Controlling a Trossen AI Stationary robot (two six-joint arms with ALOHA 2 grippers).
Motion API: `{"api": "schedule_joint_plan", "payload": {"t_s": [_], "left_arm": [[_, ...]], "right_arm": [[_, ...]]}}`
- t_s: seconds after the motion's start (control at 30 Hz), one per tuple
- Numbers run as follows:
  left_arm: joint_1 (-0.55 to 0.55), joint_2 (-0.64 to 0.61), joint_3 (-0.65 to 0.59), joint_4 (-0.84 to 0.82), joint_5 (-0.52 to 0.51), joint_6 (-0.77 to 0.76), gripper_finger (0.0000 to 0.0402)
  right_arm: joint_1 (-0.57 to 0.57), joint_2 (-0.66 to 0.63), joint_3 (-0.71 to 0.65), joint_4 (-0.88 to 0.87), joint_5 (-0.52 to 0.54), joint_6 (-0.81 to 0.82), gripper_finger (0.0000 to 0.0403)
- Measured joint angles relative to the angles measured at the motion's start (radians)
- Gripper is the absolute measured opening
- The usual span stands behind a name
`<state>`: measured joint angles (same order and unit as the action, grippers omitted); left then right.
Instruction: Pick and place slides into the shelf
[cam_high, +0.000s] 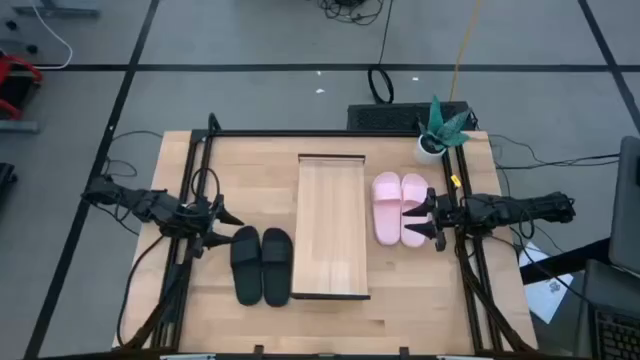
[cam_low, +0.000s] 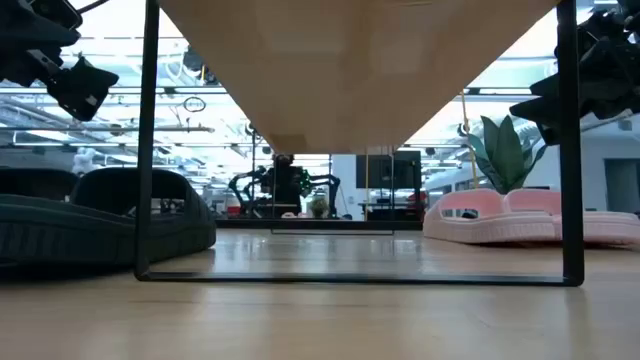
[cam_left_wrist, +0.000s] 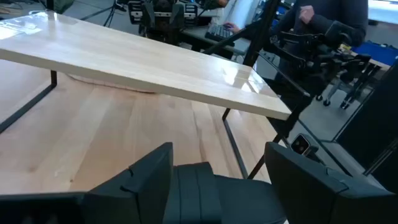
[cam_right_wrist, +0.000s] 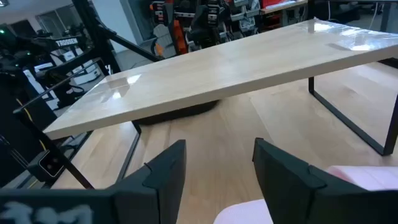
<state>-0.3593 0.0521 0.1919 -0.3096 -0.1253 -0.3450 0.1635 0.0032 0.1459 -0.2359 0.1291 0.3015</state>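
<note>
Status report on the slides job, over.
Left gripper open by black slides. Right gripper open over pink slides. Shelf bare, nothing blocking.

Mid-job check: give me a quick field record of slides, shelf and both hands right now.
black slides: paired on the table, left of the shelf
pink slides: paired on the table, right of the shelf
shelf: mid-table, nothing on top
left hand: open, over the table by the black pair
right hand: open, at the pink pair's outer edge
placed so far: none
</note>
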Motion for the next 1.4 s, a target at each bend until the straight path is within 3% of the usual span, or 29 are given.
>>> {"api": "schedule_joint_plan", "payload": {"t_s": [1.23, 1.4], "left_arm": [[0.0, 0.0, 0.0, 0.0, 0.0, 0.0, 0.0253], [0.0, 0.0, 0.0, 0.0, 0.0, 0.0, 0.0253]], "right_arm": [[0.0, 0.0, 0.0, 0.003, 0.0, 0.0, 0.0178], [0.001, 0.0, 0.0, 0.114, -0.001, 0.092, 0.0178]]}}
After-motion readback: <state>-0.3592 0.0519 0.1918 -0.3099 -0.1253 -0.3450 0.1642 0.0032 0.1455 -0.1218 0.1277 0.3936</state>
